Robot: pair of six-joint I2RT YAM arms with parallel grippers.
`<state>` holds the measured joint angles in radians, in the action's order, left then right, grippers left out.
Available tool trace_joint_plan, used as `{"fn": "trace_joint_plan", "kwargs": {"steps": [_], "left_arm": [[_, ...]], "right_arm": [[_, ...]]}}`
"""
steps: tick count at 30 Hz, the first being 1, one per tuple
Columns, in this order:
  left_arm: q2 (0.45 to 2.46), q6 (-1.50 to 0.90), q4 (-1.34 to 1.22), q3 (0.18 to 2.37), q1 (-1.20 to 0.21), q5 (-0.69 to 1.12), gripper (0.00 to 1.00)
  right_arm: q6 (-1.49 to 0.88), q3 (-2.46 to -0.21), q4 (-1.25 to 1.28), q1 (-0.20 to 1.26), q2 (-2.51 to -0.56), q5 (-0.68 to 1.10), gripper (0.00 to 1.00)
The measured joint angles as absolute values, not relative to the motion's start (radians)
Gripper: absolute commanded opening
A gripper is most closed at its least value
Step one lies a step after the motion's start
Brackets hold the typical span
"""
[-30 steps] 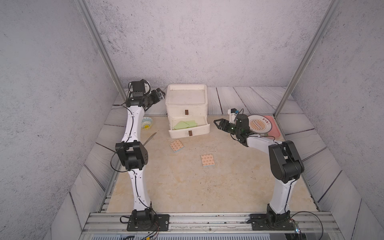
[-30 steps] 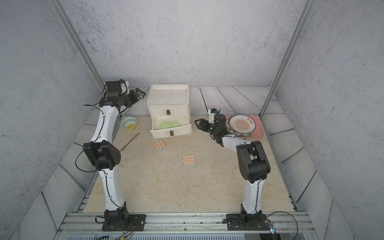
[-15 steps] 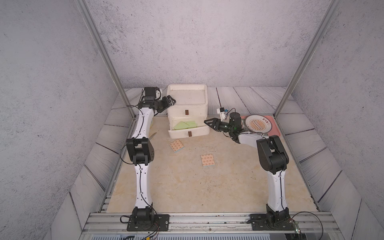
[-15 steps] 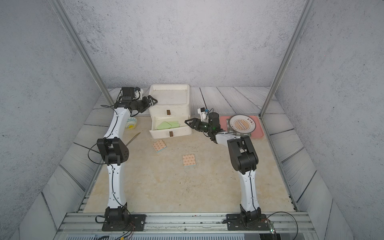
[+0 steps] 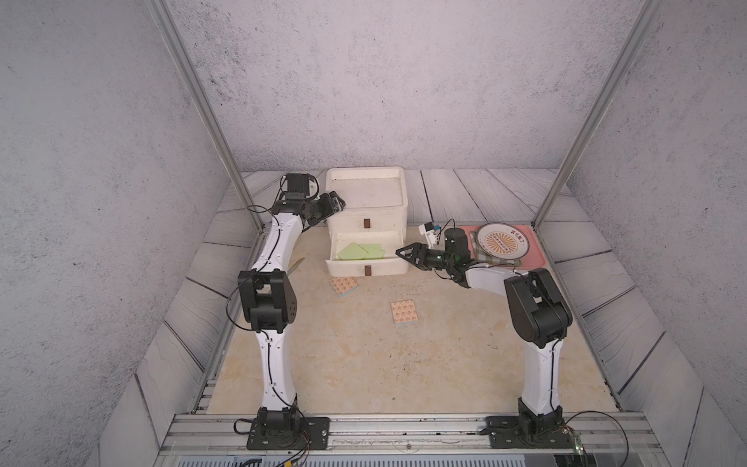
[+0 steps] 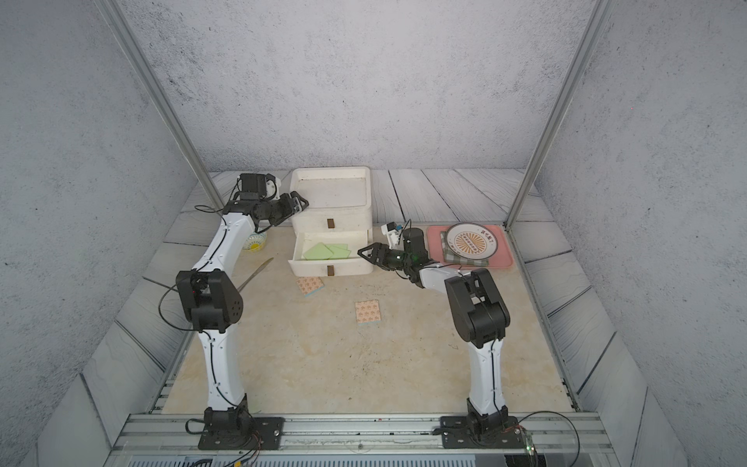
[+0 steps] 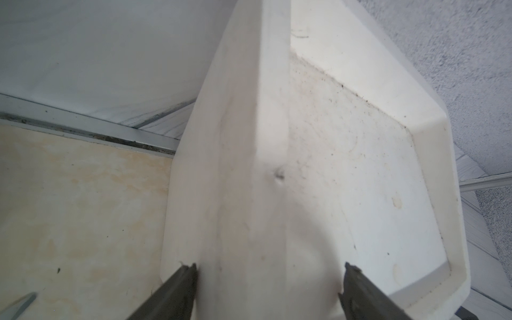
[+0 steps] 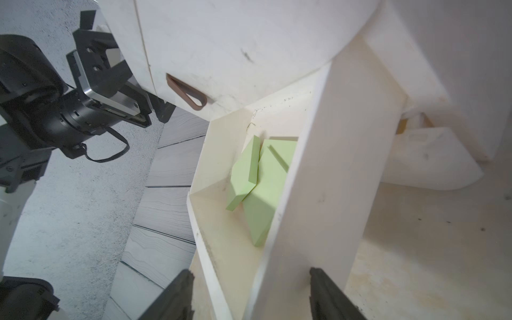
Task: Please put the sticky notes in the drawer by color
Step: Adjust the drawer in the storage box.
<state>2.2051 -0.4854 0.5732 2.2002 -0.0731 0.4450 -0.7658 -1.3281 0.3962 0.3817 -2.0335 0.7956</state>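
The drawer (image 5: pixel 366 208), a white three-drawer chest, stands at the back with its middle drawer pulled out. Two light green sticky notes (image 5: pixel 359 251) lie inside it, overlapping (image 8: pixel 257 180). Two orange-patterned sticky notes lie on the table, one just in front of the chest (image 5: pixel 343 286) and one nearer the middle (image 5: pixel 404 312). My left gripper (image 5: pixel 338 202) is open at the chest's upper left corner, its fingers straddling the top rim (image 7: pixel 270 267). My right gripper (image 5: pixel 404 254) is open at the pulled-out drawer's right front corner, with the front panel between its fingers (image 8: pixel 250 270).
A pink tray (image 5: pixel 535 258) at the right holds a green checked cloth (image 5: pixel 485 258) with a patterned plate (image 5: pixel 501 241) on it. A small bowl (image 6: pixel 254 241) and a knife (image 6: pixel 255 274) lie left of the chest, behind my left arm.
My left gripper has swung right from the back left wall to the chest's corner. My right gripper has moved left from beside the tray to the open drawer's front corner.
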Motion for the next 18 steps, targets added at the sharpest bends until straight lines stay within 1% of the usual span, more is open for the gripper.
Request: {"fn": "trace_joint_plan", "kwargs": {"steps": [5,8,11,14,18], "left_arm": [[2.208,-0.442,0.711,2.306,-0.089,0.423,0.85],[2.201,-0.411,0.774,2.393,-0.101,0.397,0.85],[2.171,-0.389,0.789,2.43,-0.125,0.385,0.84],[2.149,-0.375,0.78,2.475,-0.171,0.398,0.76],[2.203,-0.364,0.767,2.627,-0.221,0.45,0.75]], "right_arm": [[-0.572,-1.33,0.126,0.381,-1.883,0.71,0.69],[-0.488,-1.281,0.025,0.398,-1.762,0.652,0.68],[-0.428,-1.227,-0.057,0.427,-1.662,0.603,0.68],[-0.39,-1.212,-0.123,0.473,-1.622,0.576,0.67],[-0.37,-1.211,-0.165,0.572,-1.622,0.543,0.66]]}}
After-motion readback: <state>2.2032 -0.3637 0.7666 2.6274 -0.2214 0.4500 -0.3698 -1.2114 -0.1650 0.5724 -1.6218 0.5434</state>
